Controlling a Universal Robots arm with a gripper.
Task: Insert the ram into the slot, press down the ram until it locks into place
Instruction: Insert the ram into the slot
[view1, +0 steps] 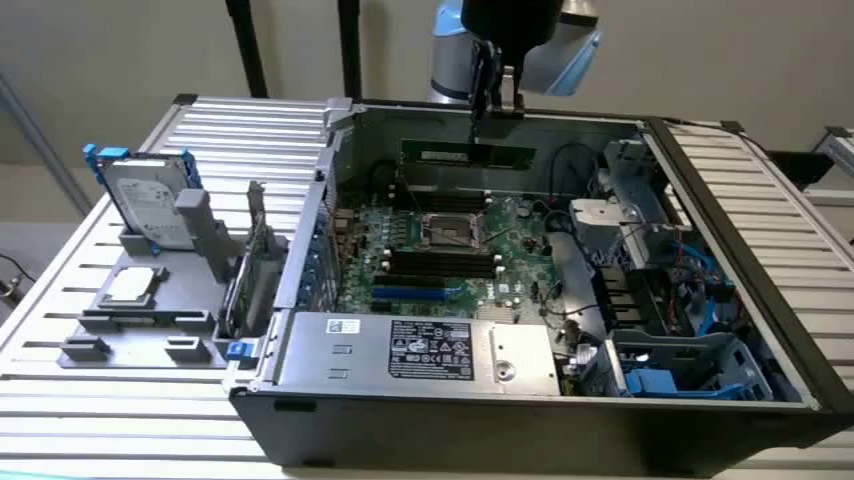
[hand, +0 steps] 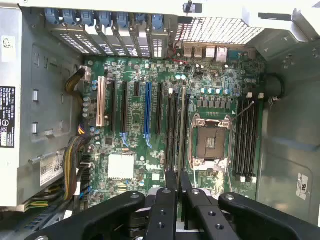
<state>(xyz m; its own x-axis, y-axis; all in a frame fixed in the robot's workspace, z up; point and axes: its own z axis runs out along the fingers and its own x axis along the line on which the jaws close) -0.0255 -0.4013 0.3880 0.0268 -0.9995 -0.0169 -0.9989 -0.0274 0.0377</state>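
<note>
My gripper (view1: 483, 135) hangs over the far side of the open computer case, shut on the ram (view1: 467, 154), a thin green stick with dark chips held level and well above the motherboard (view1: 514, 225). In the wrist view the black fingers (hand: 165, 210) pinch the ram's thin top edge (hand: 180, 135). That edge runs lengthwise over the pair of black memory slots (hand: 172, 130) beside the CPU socket (hand: 210, 140). More black slots (hand: 247, 140) lie on the socket's other side. In the exterior view several parallel black slots (view1: 434, 263) sit nearer the case front.
A blue slot (hand: 147, 110) and a white one (hand: 101, 102) lie among the expansion slots. The silver power supply (view1: 427, 350) fills the case's near side, with cables and a drive cage (view1: 654, 290) at the exterior view's right. Outside, a grey fixture (view1: 127, 325) holds a hard drive (view1: 144, 200).
</note>
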